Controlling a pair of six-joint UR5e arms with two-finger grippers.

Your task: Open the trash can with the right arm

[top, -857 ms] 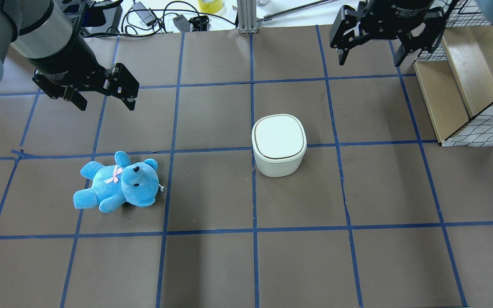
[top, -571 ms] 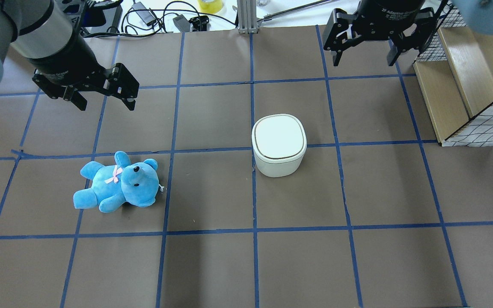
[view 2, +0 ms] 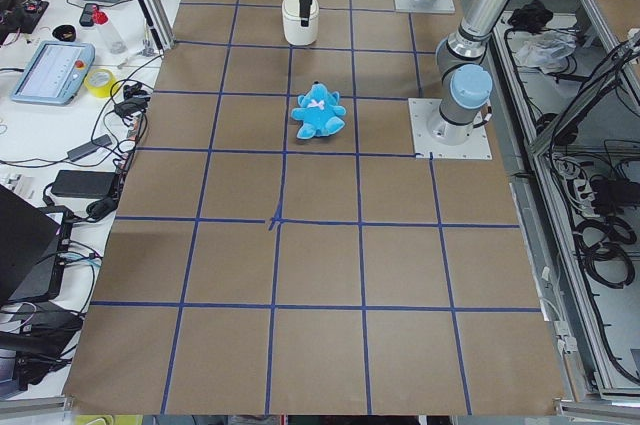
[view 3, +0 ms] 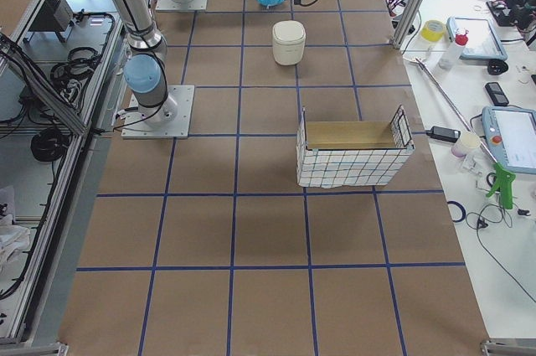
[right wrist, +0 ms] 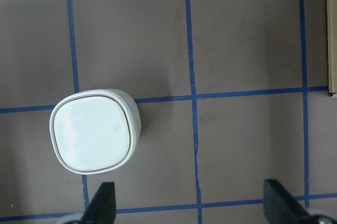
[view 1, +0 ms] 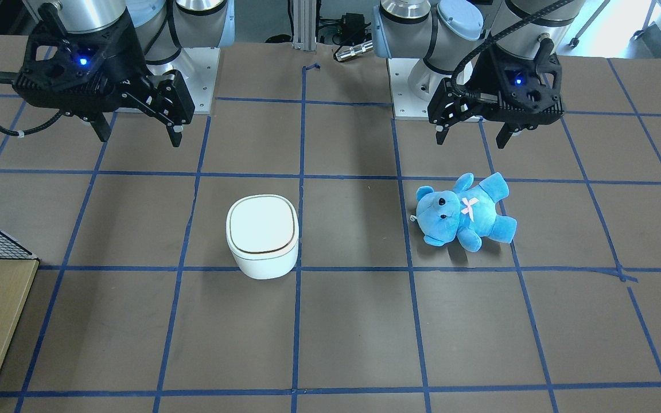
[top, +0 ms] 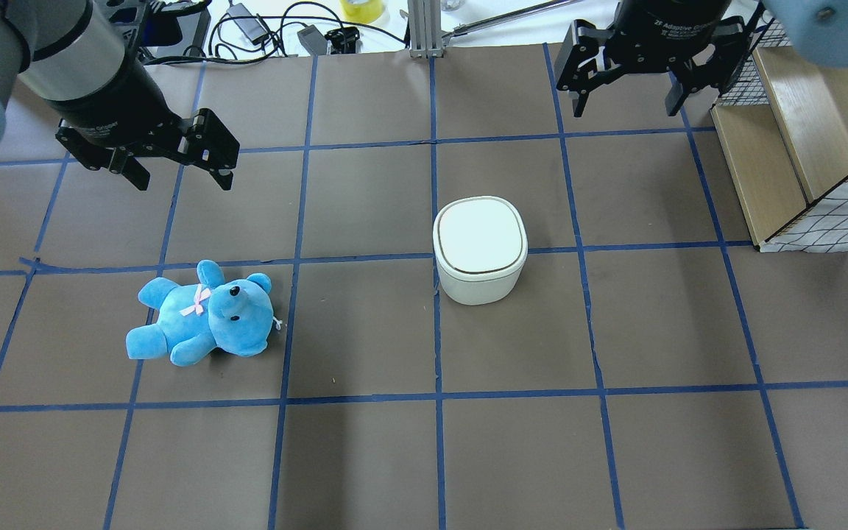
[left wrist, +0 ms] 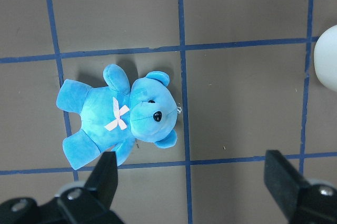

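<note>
The trash can (top: 480,239) is a small white bin with its flat lid shut, standing near the table's middle; it also shows in the front view (view 1: 262,229) and the right wrist view (right wrist: 92,132). My right gripper (top: 624,99) is open and empty, high above the table, beyond the can and to its right; in the front view (view 1: 135,129) it shows a blue light and a thin cable loop. Its fingertips (right wrist: 102,203) frame the right wrist view. My left gripper (top: 182,177) is open and empty, above and beyond a blue teddy bear (top: 203,313).
A wooden box with wire-mesh sides (top: 799,147) stands at the table's right edge, close to my right gripper. Cables and small devices (top: 262,29) lie along the far edge beside an aluminium post (top: 424,29). Blue tape lines grid the brown table.
My right gripper has shifted a little to the left and squared up, still open. The left arm, the trash can and the bear have not moved.
</note>
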